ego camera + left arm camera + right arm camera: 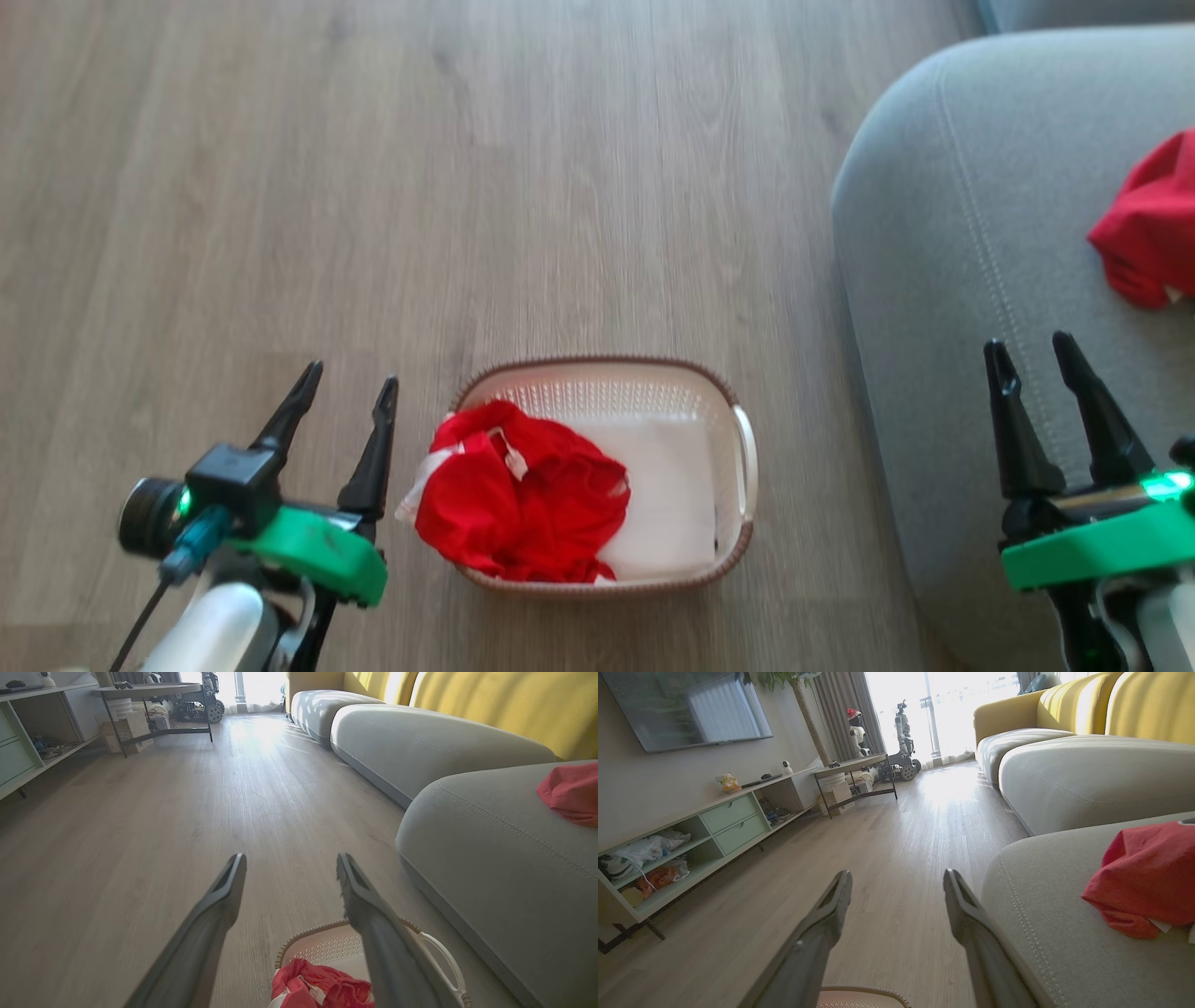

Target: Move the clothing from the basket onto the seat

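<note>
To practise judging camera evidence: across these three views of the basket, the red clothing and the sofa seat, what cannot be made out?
Seat garment: cut off by the right edge in all three views; full shape unknown.
Basket garment: crumpled, so any lettering is unreadable; anything beneath it is hidden.
Basket: right wrist view, mostly cut off by the bottom edge.
</note>
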`<state>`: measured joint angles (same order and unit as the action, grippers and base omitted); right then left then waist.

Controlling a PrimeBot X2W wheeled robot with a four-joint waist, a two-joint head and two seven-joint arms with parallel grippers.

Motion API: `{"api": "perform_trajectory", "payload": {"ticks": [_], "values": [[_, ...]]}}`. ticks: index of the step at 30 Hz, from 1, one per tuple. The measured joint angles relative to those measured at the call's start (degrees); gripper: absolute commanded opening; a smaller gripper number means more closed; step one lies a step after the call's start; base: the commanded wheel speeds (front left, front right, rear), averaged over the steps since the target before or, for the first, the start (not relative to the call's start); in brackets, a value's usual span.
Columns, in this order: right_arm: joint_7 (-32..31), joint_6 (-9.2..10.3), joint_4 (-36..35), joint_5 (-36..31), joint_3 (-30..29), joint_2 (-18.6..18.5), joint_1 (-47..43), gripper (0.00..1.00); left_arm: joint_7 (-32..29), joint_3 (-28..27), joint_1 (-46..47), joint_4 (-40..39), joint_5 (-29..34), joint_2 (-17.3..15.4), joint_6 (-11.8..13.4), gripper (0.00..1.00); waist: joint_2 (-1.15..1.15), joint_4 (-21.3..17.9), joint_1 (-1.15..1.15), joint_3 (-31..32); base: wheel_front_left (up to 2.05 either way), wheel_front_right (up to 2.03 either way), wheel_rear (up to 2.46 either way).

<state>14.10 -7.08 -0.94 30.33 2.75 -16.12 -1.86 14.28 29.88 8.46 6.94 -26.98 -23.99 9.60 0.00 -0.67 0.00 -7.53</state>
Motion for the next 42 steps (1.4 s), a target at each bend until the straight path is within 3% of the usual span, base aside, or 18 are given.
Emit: {"api": "perform_trajectory", "payload": {"ticks": [18, 42], "values": [[0.4, 0.0, -0.7, 0.2, 0.6, 0.6, 8.1, 1.0, -2.7, 7.5, 16.7, 17.8, 2.9, 4.7, -8.6, 1.0, 0.0, -3.3, 0.0, -13.1, 0.0, 0.0, 0.0], [0.4, 0.0, -3.3, 0.0, 1.0, 2.6, 16.4, 1.0, -5.4, 16.5, 36.6, 49.1, 7.7, 14.5, -15.6, 1.0, 0.0, -6.1, 0.01, -28.0, 0.0, 0.0, 0.0]]}}
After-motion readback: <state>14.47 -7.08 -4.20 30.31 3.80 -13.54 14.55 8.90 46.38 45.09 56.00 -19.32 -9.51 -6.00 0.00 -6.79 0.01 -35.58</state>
